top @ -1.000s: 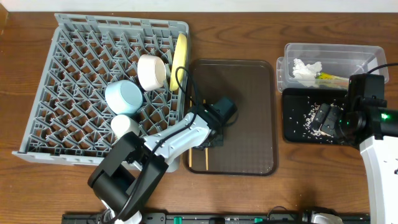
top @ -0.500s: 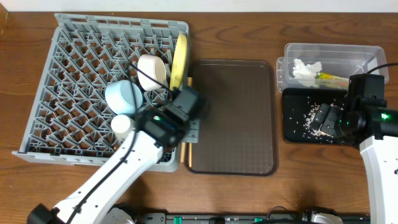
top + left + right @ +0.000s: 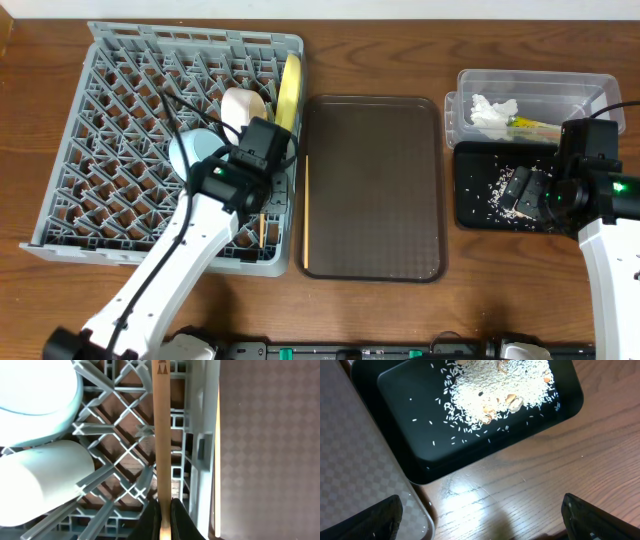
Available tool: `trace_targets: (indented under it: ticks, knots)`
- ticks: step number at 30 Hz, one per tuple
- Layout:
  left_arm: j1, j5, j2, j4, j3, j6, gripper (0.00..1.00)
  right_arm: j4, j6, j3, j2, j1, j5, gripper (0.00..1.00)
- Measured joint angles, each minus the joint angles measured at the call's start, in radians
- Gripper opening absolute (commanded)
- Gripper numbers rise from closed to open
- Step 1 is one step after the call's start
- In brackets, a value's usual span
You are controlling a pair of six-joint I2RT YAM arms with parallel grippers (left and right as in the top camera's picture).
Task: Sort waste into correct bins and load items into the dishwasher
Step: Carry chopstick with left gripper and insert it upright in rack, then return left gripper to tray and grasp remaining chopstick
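Note:
My left gripper (image 3: 258, 203) (image 3: 164, 516) is shut on one wooden chopstick (image 3: 161, 435) (image 3: 262, 228) and holds it over the right edge of the grey dish rack (image 3: 110, 120). The second chopstick (image 3: 306, 210) (image 3: 217, 460) lies along the left edge of the brown tray. The yellow plate (image 3: 289, 88), cream-white bowl (image 3: 243, 108) and light-blue bowl (image 3: 192, 150) stand in the rack. The pale cup (image 3: 45, 480) shows in the left wrist view. My right gripper (image 3: 530, 190) (image 3: 485, 525) is open and empty by the black tray (image 3: 478, 212) (image 3: 400, 435), which holds rice crumbs (image 3: 500, 390).
The clear tub (image 3: 580, 85) at the back right holds the white tissue (image 3: 490, 110) and the green-yellow wrapper (image 3: 530, 123). The brown serving tray (image 3: 380, 190) lies between the rack and the bins.
My left arm has swung left from the brown tray to over the rack, carrying one chopstick. The other chopstick stays on the tray's left edge. The right arm has not moved.

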Motion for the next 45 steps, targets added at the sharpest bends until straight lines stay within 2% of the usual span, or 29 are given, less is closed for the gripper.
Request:
trace_targets:
  ticks: [7,9,10,13,15,18,26,31,37,45]
  knots:
    - [0.000,0.001,0.118,0.048,-0.001,0.014,0.08,0.000,0.000,0.000,0.000,0.000,0.000,0.99]
    - [0.000,0.000,0.143,0.055,-0.002,0.015,0.16,0.000,0.000,0.000,0.000,0.000,0.000,0.99]
    - [0.000,0.001,0.150,0.056,-0.003,0.018,0.28,0.000,0.000,0.000,0.000,0.000,0.000,0.99]
    - [0.000,-0.001,0.155,0.059,-0.005,0.017,0.35,0.000,0.000,0.000,0.000,0.000,0.000,0.99]
    - [0.000,-0.003,0.154,0.060,-0.004,0.017,0.47,0.000,0.000,0.000,0.000,0.000,0.000,0.99]
    - [0.002,-0.013,0.149,0.058,-0.004,0.019,0.52,0.000,0.000,0.000,0.000,0.000,0.000,0.99]
    - [-0.013,0.040,0.017,0.062,0.011,0.013,0.52,0.001,0.000,0.000,0.000,0.000,0.000,0.99]
    - [-0.087,0.076,-0.025,0.064,0.027,-0.027,0.51,0.008,0.000,0.000,0.000,0.000,0.000,0.99]
    - [-0.203,0.084,0.039,0.081,0.023,-0.135,0.52,0.008,0.000,0.000,0.000,0.000,0.000,0.99]
    - [-0.270,0.096,0.261,0.112,0.010,-0.209,0.52,0.008,0.000,0.000,0.000,0.000,0.000,0.99]
